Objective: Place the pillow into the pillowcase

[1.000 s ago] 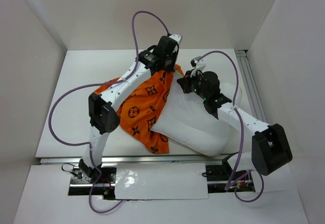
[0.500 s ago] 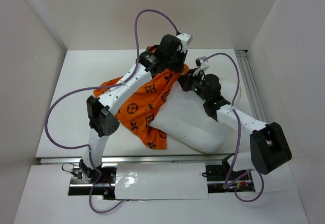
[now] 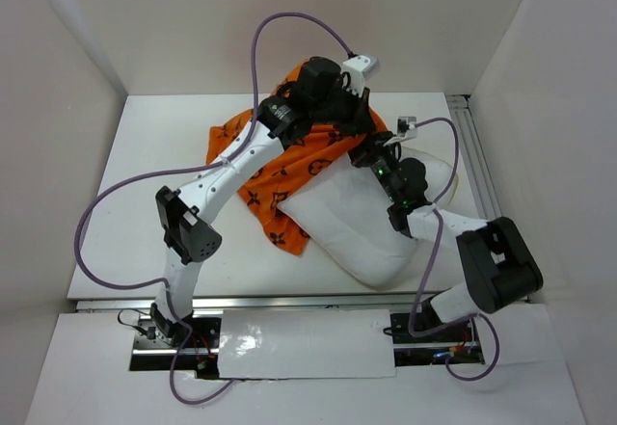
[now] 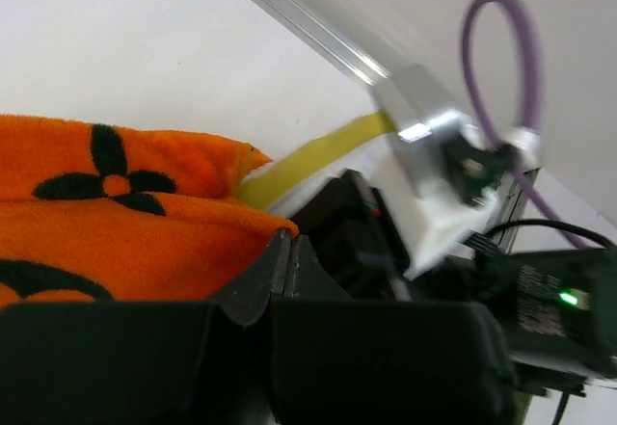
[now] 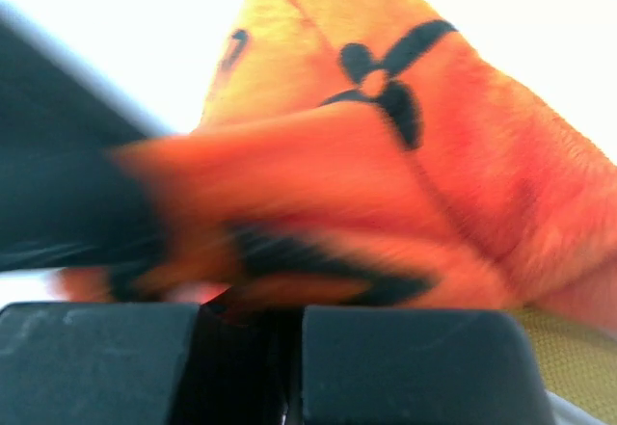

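**Pillowcase edge held at the pillow's upper corner; the pillow's bulk lies down-frame of both grips.**
The left fingers [image 4: 253, 288] and right fingers [image 5: 96, 358] are clamped shut, each pinching the pillowcase [image 3: 294, 170] at upper centre of the top view. The pillow [image 3: 357, 223] rests on the counter [image 3: 135, 203], centre right and mostly uncovered. Its long axis appears to run from lower centre to upper right. The right fingers are nearer it. In my judgement, the pillowcase must travel down-frame.
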`<state>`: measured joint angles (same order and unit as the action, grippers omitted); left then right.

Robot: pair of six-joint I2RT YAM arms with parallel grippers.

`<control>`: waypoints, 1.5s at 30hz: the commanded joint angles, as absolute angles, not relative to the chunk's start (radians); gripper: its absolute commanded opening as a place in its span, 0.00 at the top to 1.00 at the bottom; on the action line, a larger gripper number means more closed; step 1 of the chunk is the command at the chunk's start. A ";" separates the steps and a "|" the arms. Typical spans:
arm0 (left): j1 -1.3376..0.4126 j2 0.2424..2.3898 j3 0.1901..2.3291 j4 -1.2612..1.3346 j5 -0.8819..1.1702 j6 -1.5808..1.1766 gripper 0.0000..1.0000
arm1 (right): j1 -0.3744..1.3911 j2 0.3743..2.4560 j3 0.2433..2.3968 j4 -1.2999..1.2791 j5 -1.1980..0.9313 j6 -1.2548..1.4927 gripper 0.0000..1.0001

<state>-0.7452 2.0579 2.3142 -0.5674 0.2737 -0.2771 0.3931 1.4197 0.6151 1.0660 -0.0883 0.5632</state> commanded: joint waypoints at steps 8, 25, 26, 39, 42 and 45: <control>-0.770 2.098 2.301 -0.468 0.510 -0.394 1.00 | 0.295 1.640 0.792 1.218 -0.299 0.701 1.00; -0.623 2.295 2.333 -0.416 0.400 -0.521 1.00 | 0.201 1.523 0.951 0.223 -0.284 0.568 0.00; -0.623 2.295 2.342 -0.402 0.400 -0.531 1.00 | 0.201 1.508 0.960 0.183 -0.253 0.551 0.00; -0.675 2.208 2.221 -0.382 0.374 -0.466 0.50 | 0.164 1.267 0.960 -0.301 -0.015 0.454 0.00; -0.704 2.135 2.152 -0.405 0.325 -0.449 0.30 | 0.155 1.183 0.927 -0.324 0.021 0.454 0.00; -0.716 2.036 2.060 -0.439 0.269 -0.449 0.00 | 0.155 1.100 0.878 -0.324 -0.053 0.401 0.00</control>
